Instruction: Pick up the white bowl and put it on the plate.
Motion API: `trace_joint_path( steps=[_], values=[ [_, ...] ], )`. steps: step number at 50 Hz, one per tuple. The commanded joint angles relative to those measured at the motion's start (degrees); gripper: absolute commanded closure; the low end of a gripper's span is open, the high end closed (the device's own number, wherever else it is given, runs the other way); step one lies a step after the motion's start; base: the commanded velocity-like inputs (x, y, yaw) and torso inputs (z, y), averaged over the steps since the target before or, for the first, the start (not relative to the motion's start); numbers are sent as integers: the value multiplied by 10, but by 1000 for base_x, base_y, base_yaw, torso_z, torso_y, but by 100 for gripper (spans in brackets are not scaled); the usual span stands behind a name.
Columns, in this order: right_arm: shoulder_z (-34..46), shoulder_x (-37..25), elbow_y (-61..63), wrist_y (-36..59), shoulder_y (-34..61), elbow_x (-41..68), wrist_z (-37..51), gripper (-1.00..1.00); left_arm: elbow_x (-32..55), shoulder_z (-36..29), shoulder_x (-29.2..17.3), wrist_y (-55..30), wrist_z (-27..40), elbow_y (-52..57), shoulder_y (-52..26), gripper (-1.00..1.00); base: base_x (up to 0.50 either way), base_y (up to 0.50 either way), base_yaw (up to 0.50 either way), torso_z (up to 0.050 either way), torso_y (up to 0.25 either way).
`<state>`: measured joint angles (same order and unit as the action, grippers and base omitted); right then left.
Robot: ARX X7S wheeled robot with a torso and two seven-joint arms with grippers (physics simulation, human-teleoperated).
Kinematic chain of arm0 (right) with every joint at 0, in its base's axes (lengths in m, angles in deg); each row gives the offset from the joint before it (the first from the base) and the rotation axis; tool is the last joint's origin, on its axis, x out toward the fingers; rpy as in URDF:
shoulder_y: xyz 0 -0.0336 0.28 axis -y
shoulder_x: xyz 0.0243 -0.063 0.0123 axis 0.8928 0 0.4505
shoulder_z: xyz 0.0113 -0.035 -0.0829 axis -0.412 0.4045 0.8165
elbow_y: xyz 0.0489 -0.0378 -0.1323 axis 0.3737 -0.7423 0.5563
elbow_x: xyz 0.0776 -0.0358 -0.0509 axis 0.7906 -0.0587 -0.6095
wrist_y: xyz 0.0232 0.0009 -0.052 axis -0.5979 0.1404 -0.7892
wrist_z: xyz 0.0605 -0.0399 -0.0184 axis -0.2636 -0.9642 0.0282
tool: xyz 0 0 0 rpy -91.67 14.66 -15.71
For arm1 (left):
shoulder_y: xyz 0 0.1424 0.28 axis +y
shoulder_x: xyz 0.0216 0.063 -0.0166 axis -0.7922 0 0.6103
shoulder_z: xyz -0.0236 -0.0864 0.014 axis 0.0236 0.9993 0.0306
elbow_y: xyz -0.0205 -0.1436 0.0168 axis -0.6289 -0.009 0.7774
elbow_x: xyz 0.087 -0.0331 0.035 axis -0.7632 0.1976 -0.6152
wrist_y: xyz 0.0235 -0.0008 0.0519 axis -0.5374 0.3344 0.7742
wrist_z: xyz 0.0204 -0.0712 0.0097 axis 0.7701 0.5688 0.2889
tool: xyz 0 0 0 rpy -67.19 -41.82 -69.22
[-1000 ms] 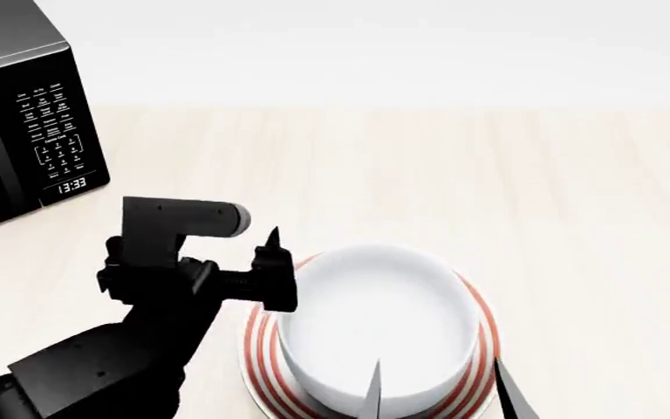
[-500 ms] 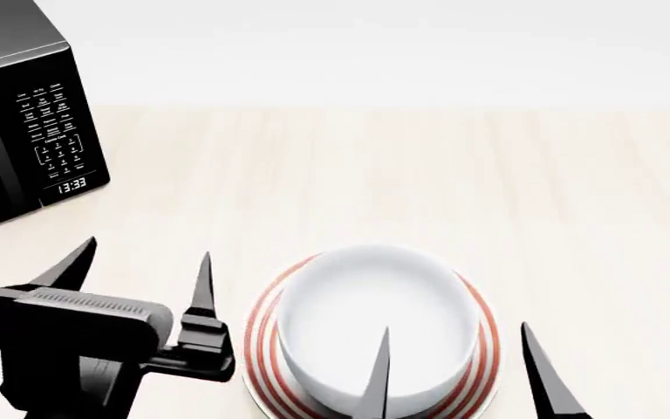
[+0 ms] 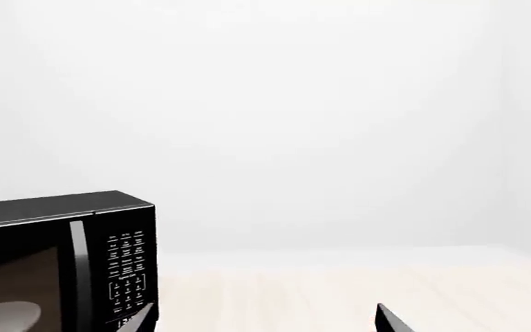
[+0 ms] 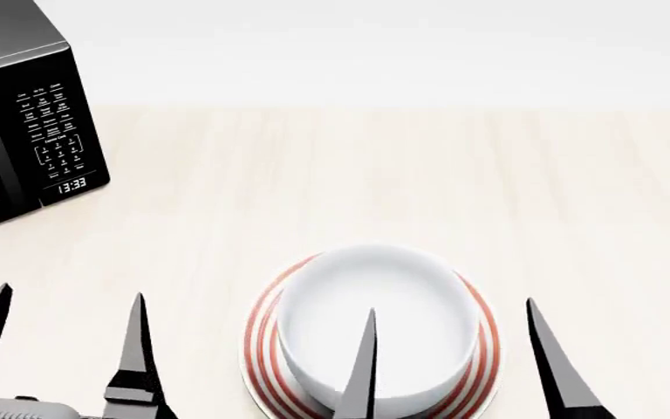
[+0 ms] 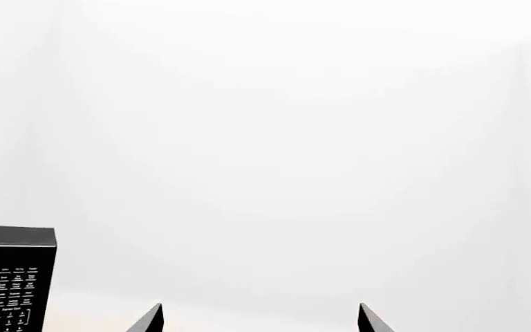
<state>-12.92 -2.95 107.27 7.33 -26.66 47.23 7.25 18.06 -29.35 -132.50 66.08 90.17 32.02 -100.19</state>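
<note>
Pale wood tabletop [image 4: 428, 175] runs back to a blank white wall, with a black microwave [image 4: 21, 113] at the far left corner. Your white bowl [image 4: 379, 327] already sits inside the plate [image 4: 261, 340], whose red-orange rings show around it on both sides, so by the look of it the placing is done and what remains is getting clear without spoiling it.

Your right gripper [image 4: 452, 367] has its 2 fingers spread wide and holds nothing. 1 fingertip shows over the bowl's middle and the other just outside the plate's right edge. From the head view you cannot tell how high those tips are above the rim. That is the main risk: if you swing that arm sideways or let it sink, the inner finger could catch the thick rim, tip the bowl or slide bowl and plate together across the smooth wood. Lift straight up before any lateral move.

Your left gripper [image 4: 62, 349] is also spread open and empty, well to the left of the plate and apart from it. It threatens little unless you sweep it right. Both wrist views show only wall, microwave, a strip of tabletop and the gripper's own fingertips, so they will not warn you of contact.
</note>
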Motion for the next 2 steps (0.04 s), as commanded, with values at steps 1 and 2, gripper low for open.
trace_joint_path(
  steps=[1,2],
  values=[
    [-2,8,30,21,5,-28,-11,-100,-68,17,-8,-19,35,47,22,-100,0,0,0,0,0],
    [0,8,31,21,6,-31,-11,-100,-77,17,-9,-25,41,52,24,-100,0,0,0,0,0]
  ],
)
